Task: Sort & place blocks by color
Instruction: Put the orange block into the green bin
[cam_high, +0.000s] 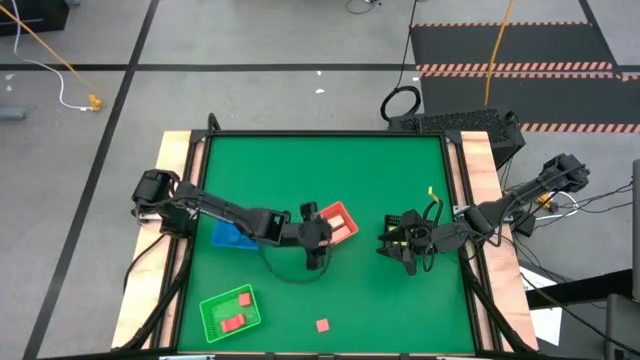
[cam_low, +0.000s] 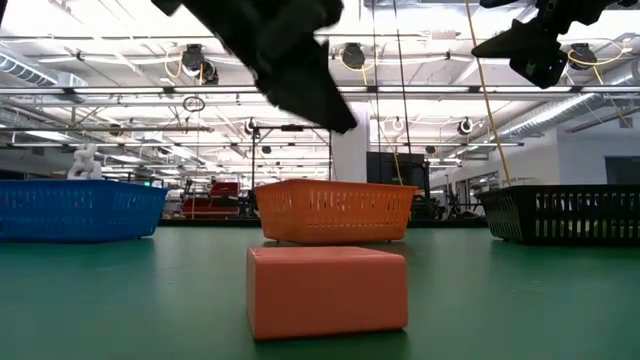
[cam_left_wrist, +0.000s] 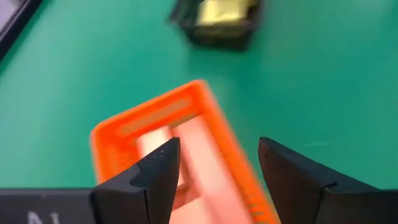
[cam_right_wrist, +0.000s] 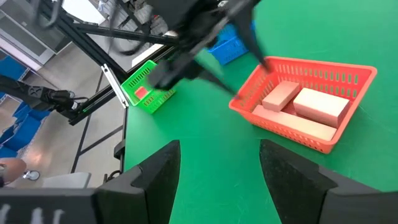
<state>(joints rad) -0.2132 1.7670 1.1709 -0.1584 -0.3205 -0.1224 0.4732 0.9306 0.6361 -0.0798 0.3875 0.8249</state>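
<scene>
- The bench has four trays; the red tray sits mid-bench and holds pale red blocks.
- Left hand hovers over that tray, fingers spread, nothing pinched. I'd lift it straight up so it doesn't clip the rim.
- Right hand waits spread near the right edge.
- Next up is probably the loose red block by the near edge; some are wrongly in the green tray.

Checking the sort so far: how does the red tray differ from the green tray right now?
The red tray sits mid-table under the left gripper, whose fingers stand apart; the green tray sits at the near left edge with no gripper over it. The red tray holds matching pink-red blocks, about three; the green tray holds a few red blocks, a colour mismatch. Both are small rectangular mesh trays resting flat on the green table.
</scene>
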